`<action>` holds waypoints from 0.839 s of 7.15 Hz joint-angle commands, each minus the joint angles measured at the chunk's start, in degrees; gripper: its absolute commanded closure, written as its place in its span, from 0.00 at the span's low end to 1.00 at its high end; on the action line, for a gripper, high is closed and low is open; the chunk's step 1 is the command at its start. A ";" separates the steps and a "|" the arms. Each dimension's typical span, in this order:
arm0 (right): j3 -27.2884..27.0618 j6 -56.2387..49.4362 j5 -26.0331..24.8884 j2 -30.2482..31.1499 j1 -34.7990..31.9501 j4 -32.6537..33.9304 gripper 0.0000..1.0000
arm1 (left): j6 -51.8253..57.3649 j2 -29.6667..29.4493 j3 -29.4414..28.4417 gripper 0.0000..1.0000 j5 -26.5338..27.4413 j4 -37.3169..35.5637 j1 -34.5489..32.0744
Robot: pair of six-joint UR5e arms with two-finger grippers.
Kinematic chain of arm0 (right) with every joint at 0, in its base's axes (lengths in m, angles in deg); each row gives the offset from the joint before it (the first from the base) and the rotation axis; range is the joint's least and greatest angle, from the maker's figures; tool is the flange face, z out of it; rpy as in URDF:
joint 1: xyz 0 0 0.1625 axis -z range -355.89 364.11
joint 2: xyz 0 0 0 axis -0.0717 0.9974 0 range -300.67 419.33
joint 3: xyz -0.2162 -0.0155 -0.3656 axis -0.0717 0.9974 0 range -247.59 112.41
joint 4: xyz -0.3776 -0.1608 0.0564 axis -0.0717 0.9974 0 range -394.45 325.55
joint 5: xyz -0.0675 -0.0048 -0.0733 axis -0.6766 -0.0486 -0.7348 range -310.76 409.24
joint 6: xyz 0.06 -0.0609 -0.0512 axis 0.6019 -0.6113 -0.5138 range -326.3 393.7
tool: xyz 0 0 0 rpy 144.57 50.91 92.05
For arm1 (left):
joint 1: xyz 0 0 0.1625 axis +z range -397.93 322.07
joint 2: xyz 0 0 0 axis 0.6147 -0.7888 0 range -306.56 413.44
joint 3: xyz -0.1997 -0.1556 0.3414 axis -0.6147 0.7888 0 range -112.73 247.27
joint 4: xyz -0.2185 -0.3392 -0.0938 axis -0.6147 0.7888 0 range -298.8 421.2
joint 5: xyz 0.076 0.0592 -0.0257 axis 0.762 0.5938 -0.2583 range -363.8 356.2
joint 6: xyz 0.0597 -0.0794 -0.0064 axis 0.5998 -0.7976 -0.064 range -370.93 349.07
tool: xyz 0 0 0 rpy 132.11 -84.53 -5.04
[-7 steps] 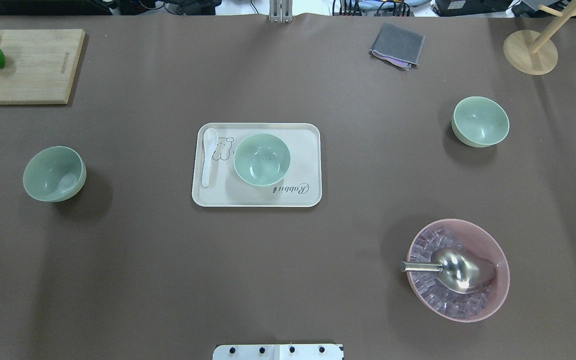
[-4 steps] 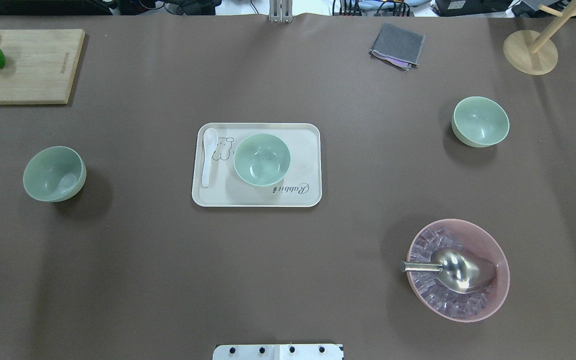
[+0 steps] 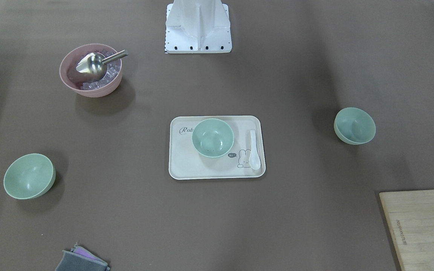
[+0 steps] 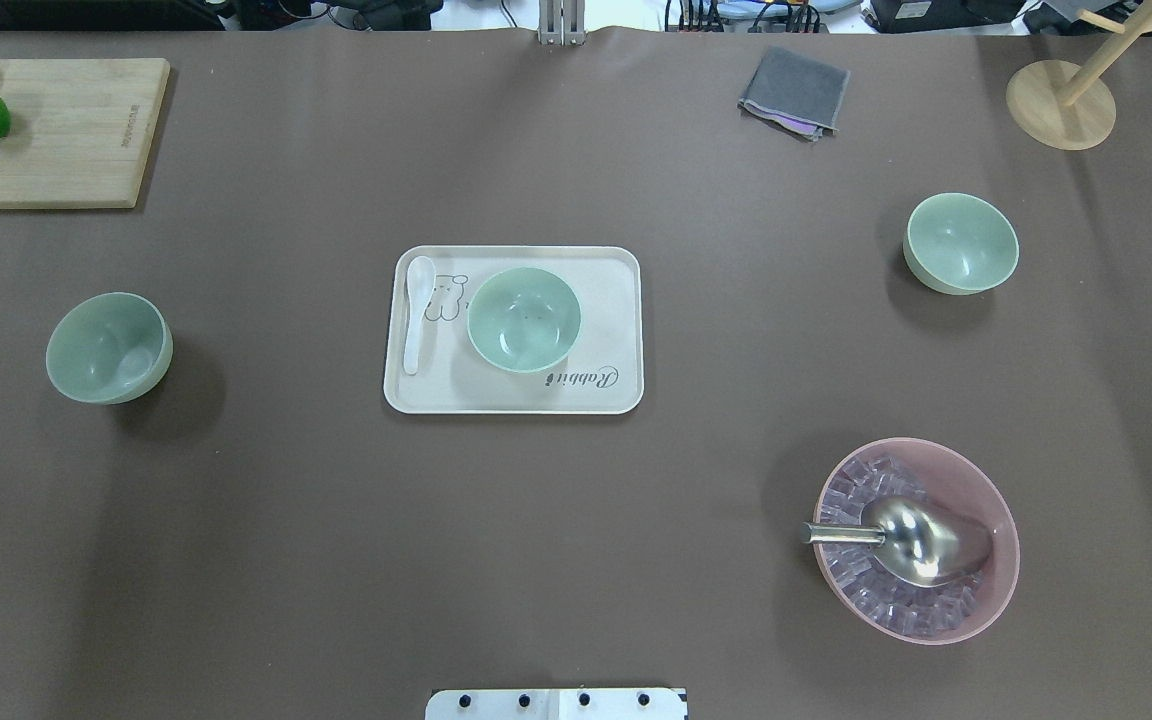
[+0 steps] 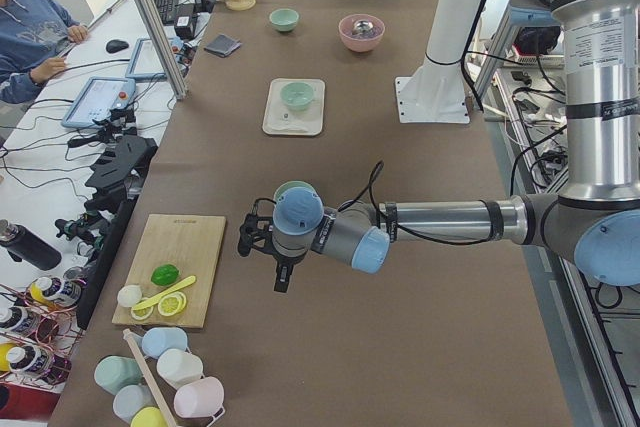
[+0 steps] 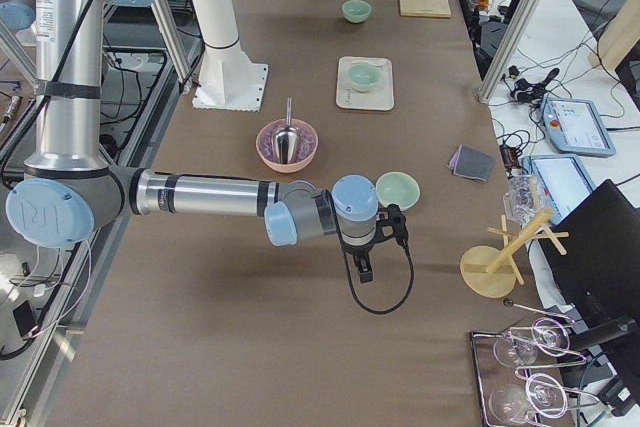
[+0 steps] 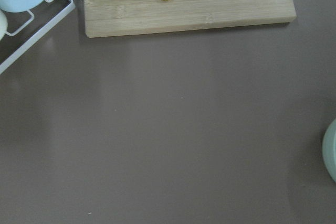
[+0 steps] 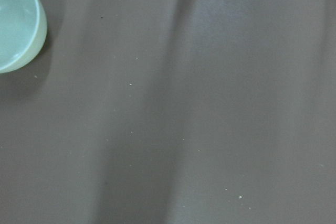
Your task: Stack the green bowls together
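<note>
Your middle bowl (image 4: 523, 319) sits on the tray (image 4: 612, 300), just beside a white spoon (image 4: 417, 312). The left bowl (image 4: 108, 348) and the right bowl (image 4: 960, 243) stand on the bare table (image 4: 576, 550), well apart, one toward each end. All three are upright with their mouths facing up; being round, they show no long axis. Your left gripper (image 5: 283, 280) hangs near the left bowl and your right gripper (image 6: 365, 270) near the right bowl. Both stand wide open.
</note>
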 commanded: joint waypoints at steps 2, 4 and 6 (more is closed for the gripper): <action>0.44 7.80 -0.55 -5.88 7.53 -0.50 0.00 | -14.38 -2.17 0.17 0.02 2.12 7.23 7.08; 4.03 8.94 -8.09 -12.46 13.16 0.02 0.00 | -22.69 -4.27 0.18 0.02 2.66 7.25 10.33; 16.55 9.65 -8.82 -23.25 15.11 -0.42 0.00 | -25.39 -5.08 0.35 0.02 5.02 7.25 13.50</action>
